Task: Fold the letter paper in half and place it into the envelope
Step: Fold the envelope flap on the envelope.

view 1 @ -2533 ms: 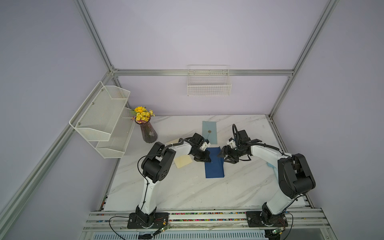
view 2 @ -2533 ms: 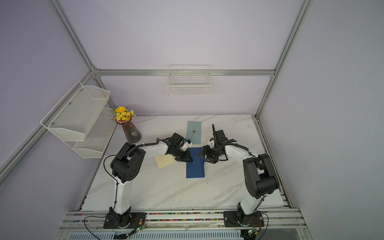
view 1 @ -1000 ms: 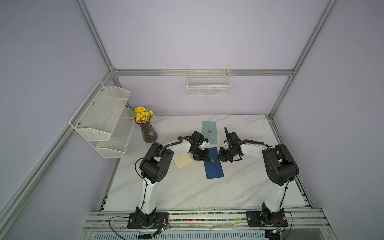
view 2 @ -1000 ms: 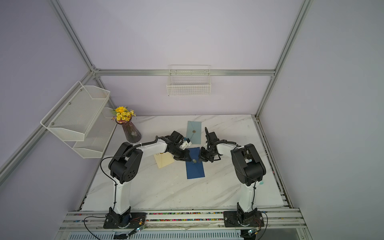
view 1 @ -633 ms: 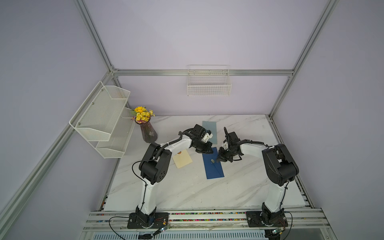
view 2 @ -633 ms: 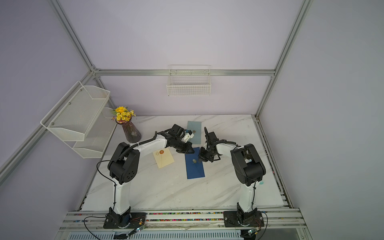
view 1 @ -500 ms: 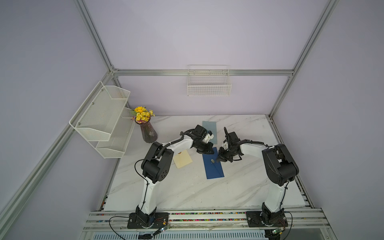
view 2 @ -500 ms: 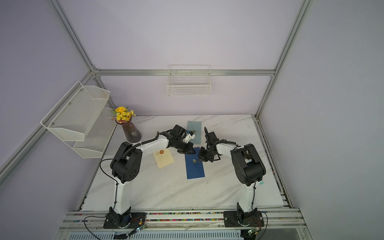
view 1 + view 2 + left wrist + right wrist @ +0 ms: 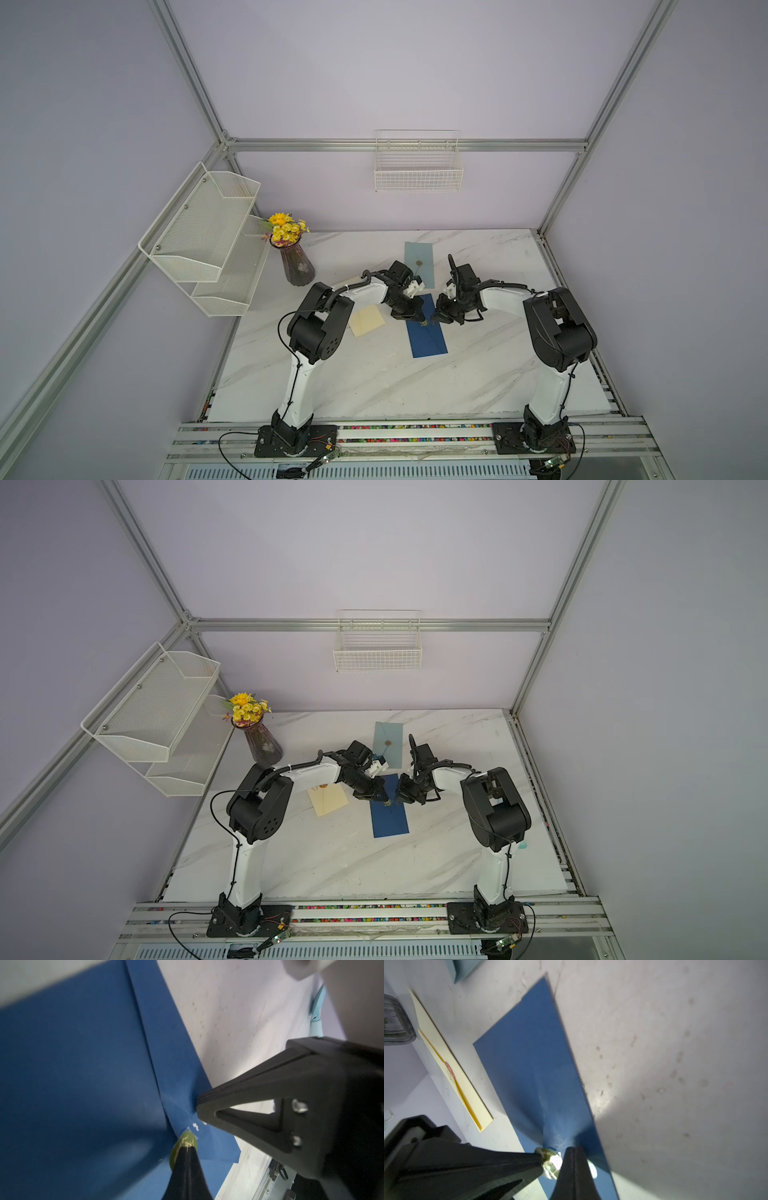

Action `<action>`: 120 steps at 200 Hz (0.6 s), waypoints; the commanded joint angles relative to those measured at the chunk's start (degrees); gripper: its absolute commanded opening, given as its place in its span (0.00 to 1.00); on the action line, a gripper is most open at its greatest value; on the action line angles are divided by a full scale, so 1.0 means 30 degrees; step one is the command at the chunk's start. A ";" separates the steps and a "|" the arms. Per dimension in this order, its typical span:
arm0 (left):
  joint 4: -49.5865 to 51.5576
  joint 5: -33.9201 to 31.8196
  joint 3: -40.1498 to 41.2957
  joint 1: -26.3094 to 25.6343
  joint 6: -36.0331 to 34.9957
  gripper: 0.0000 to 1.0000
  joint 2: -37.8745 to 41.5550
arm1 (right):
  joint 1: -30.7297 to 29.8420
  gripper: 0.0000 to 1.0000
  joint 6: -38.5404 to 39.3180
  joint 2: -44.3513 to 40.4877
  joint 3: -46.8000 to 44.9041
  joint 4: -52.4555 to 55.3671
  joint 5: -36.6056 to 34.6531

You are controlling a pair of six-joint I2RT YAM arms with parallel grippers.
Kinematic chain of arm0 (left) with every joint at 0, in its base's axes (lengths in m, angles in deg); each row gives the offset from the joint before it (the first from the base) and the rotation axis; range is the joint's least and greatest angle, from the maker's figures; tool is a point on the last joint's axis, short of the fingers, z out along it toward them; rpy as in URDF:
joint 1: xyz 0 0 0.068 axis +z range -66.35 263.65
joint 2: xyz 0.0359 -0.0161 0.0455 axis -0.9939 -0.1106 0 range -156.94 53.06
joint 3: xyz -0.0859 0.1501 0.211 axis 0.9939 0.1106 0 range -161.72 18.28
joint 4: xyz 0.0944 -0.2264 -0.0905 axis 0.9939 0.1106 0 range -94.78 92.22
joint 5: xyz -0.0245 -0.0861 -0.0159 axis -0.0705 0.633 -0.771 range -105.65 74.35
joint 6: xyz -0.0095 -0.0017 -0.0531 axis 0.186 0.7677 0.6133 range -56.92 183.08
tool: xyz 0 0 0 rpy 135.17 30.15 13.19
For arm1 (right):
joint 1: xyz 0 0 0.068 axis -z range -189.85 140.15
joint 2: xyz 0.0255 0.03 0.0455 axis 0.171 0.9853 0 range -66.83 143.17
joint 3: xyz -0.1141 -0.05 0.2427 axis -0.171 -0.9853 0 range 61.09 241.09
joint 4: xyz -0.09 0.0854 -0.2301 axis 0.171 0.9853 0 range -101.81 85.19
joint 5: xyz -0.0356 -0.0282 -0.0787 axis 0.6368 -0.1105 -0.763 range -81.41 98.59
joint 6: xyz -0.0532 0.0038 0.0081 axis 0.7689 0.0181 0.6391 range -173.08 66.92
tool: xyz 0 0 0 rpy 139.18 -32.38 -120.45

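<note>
Three envelopes on a marble table — two arms meeting at one seal.
The left gripper and right gripper, both pinched closed, hold their tips just apart at the greenish-gold seal of the dark blue envelope, which lies flat at frame centre. White marks beside the seal are too small to read. A light blue envelope lies above it and a cream envelope to its left; the table's lower half is open.

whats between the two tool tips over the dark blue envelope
A small round seal on the dark blue envelope sits between the left tool and the right tool, close to both tips; the right wrist view shows it.
</note>
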 commanded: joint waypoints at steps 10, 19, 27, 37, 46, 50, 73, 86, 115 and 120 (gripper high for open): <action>0.0271 0.0056 0.0575 -0.0132 -0.1386 0.00 0.0308 | -0.0154 0.00 -0.0113 0.1310 -0.0487 0.0735 -0.1377; 0.0616 -0.0183 0.0714 -0.0108 -0.1718 0.00 0.0312 | -0.0160 0.00 0.0050 0.1347 -0.0338 0.0861 -0.1326; 0.0884 -0.0430 0.0794 -0.0120 -0.2036 0.00 0.0328 | -0.0185 0.00 0.0204 0.1312 -0.0223 0.0925 -0.1190; 0.1233 -0.0671 0.0853 -0.0121 -0.2373 0.00 0.0289 | -0.0238 0.00 0.0431 0.1281 -0.0030 0.1010 -0.0987; 0.1585 -0.0906 0.0822 -0.0122 -0.2637 0.00 0.0272 | -0.0302 0.00 0.0635 0.1201 0.0187 0.1213 -0.0882; 0.1727 -0.1003 0.0822 -0.0136 -0.2732 0.00 0.0246 | -0.0321 0.00 0.0733 0.1148 0.0278 0.1284 -0.0809; 0.2276 -0.1395 0.0846 -0.0121 -0.3101 0.00 0.0169 | -0.0566 0.00 0.1084 0.0817 0.0590 0.1332 -0.0402; 0.2385 -0.1429 0.0909 -0.0125 -0.3135 0.00 0.0149 | -0.0686 0.00 0.1129 0.0710 0.0547 0.1337 -0.0197; 0.2384 -0.1371 0.0915 -0.0132 -0.3076 0.00 0.0036 | -0.1087 0.00 0.1188 0.0575 0.0222 0.1339 0.0123; 0.2380 -0.1371 0.0880 -0.0143 -0.3048 0.00 -0.0010 | -0.1133 0.00 0.1165 0.0563 0.0133 0.1332 0.0223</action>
